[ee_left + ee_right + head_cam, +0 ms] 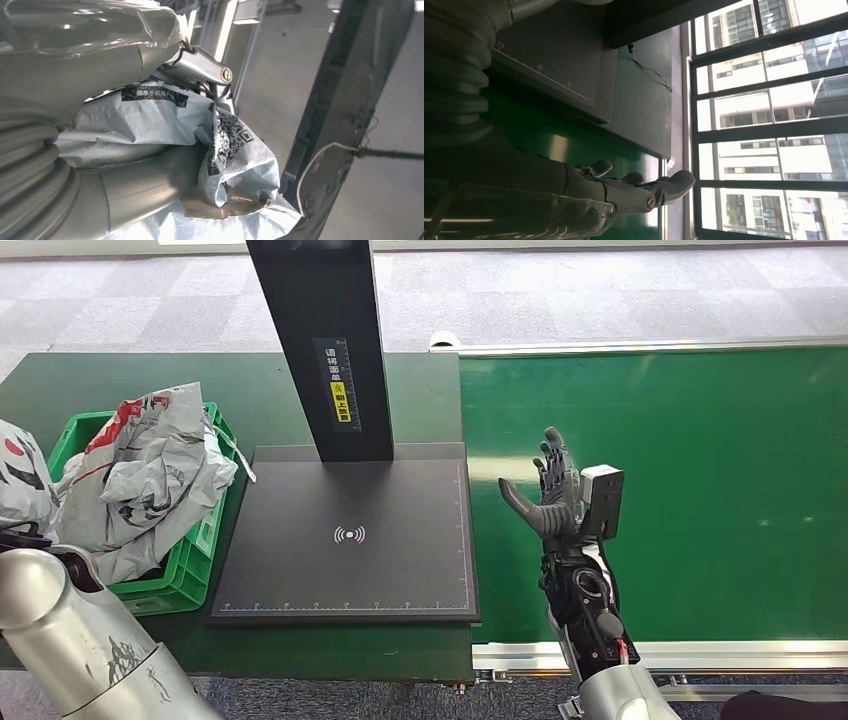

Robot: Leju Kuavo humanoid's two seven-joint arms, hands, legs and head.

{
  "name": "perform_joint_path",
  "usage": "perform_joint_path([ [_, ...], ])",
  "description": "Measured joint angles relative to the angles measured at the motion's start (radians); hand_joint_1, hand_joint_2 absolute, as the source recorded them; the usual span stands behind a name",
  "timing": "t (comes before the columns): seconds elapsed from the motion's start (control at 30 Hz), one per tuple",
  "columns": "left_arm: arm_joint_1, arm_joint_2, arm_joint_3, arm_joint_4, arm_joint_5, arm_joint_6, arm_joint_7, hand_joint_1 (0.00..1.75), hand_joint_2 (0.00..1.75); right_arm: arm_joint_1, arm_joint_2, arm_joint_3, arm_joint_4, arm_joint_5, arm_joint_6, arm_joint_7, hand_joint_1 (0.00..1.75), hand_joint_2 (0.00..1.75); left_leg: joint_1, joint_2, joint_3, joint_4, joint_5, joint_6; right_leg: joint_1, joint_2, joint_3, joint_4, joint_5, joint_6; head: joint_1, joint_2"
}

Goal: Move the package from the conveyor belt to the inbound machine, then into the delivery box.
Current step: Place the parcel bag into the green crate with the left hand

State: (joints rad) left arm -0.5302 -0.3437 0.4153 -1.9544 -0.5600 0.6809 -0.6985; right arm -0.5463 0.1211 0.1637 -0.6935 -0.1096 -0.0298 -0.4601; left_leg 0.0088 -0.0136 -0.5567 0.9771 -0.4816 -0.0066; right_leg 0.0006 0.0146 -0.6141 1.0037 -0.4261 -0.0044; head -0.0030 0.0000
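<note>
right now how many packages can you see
2: one grey package heaped in the green crate, another held by the left hand at the head view's left edge. More may lie underneath.

- the green conveyor belt [700, 490] lies bare around the right hand [556, 496], which is raised over its left part, fingers spread, holding nothing.
- the inbound machine [350, 540] has a bare flat plate; its black post [325, 340] stands at the far edge and blocks passage there.
- the delivery box [190, 575], just left of the plate, is heaped with grey bags [140, 480] above its rim.
- the left hand [60, 200] grips a package [150, 130] beside the box.
</note>
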Motion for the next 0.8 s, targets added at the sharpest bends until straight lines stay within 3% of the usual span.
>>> perform_joint_path([
  [0.13, 0.041, 0.000, -0.043, -0.022, 0.131, 0.000, 0.000, 1.75, 1.75, -0.007, 0.006, 0.000, 0.000, 0.004, 0.000, 0.006, 0.00, 1.75, 0.000, 0.000, 0.000, 0.000, 0.000, 0.000, 0.000, 0.000, 0.000, 0.000, 0.000, 0.000, 0.000, 0.000],
  [0.23, 0.057, 0.000, -0.065, -0.037, 0.114, 0.000, 0.000, 1.72, 1.75, -0.013, 0.008, 0.000, 0.001, 0.004, 0.001, 0.009, 0.00, 1.75, 0.000, 0.000, 0.000, 0.000, 0.000, 0.000, 0.000, 0.000, 0.000, 0.000, 0.000, 0.000, 0.000, 0.000],
  [0.37, 0.045, 0.000, -0.062, -0.038, -0.038, 0.000, 0.001, 1.68, 1.75, -0.013, 0.009, 0.000, 0.000, 0.004, 0.003, 0.009, 0.00, 1.75, 0.000, 0.000, 0.000, 0.000, 0.000, 0.000, 0.000, 0.000, 0.000, 0.000, 0.000, 0.000, 0.000, 0.000],
  [0.53, -0.042, 0.000, 0.050, 0.156, -0.485, 0.000, 0.041, 1.68, 1.75, 0.004, 0.007, -0.004, -0.026, 0.005, -0.001, 0.009, 0.00, 1.75, -0.001, -0.001, 0.002, 0.000, 0.001, 0.001, 0.000, -0.001, 0.002, 0.000, 0.001, -0.001, 0.000, 0.000],
  [0.7, -0.060, 0.000, 0.102, 0.247, -0.501, 0.000, 0.051, 1.68, 1.75, 0.016, 0.003, -0.007, -0.039, 0.005, -0.003, 0.009, 0.00, 1.75, 0.000, 0.003, 0.002, 0.000, 0.001, 0.000, 0.000, 0.003, 0.000, 0.000, 0.002, -0.001, 0.000, 0.000],
  [0.77, -0.062, 0.000, 0.112, 0.265, -0.499, 0.000, 0.051, 1.21, 1.75, 0.017, 0.003, -0.007, -0.041, 0.005, -0.003, 0.009, 0.00, 1.75, 0.000, 0.003, 0.002, 0.000, 0.001, 0.000, 0.000, 0.002, 0.000, 0.000, 0.002, -0.001, 0.000, 0.000],
  [0.8, -0.064, 0.000, 0.116, 0.271, -0.500, 0.000, 0.051, 1.09, 1.75, 0.018, 0.003, -0.007, -0.042, 0.005, -0.003, 0.009, 0.00, 1.75, 0.000, 0.003, 0.002, 0.000, 0.001, 0.000, 0.000, 0.002, 0.000, 0.000, 0.002, -0.001, 0.000, 0.000],
])
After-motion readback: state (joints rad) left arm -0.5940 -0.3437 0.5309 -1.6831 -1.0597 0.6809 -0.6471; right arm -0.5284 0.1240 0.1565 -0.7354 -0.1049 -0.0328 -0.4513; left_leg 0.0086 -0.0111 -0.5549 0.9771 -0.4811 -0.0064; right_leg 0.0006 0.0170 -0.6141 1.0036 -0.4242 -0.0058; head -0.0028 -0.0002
